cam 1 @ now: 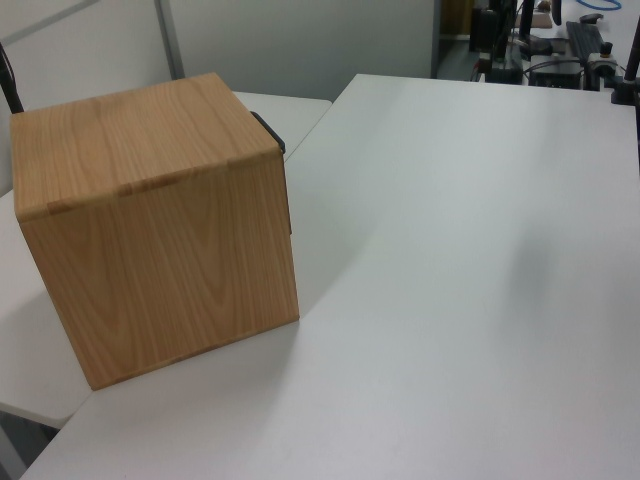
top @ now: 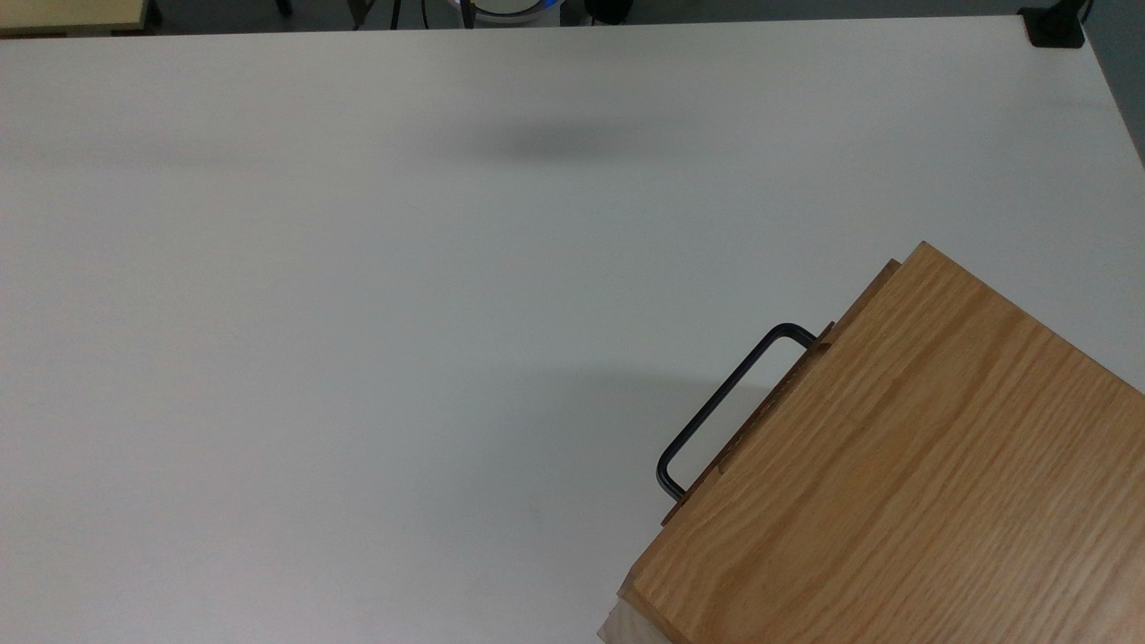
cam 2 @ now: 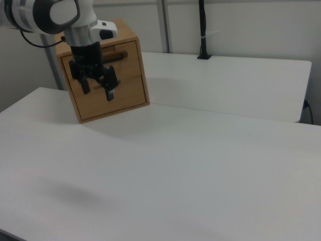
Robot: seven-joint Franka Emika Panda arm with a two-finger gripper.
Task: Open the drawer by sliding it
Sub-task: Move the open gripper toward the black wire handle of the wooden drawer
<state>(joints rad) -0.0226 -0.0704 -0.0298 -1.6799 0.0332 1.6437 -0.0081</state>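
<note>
In the top view, the oak-grained cabinet (top: 903, 474) is being shown at the lower right of the white table (top: 358, 313), the drawer (top: 776, 398) sitting closed in it with its black handle (top: 725, 394) projecting toward the top view's left. In the left view, the cabinet's plain side and top are being presented at the left view's left, its contents being hidden. In the right view, the gripper (cam 2: 98, 89) is being held in front of the drawer face with fingers (cam 2: 111, 90) spread and nothing being pinched.
</note>
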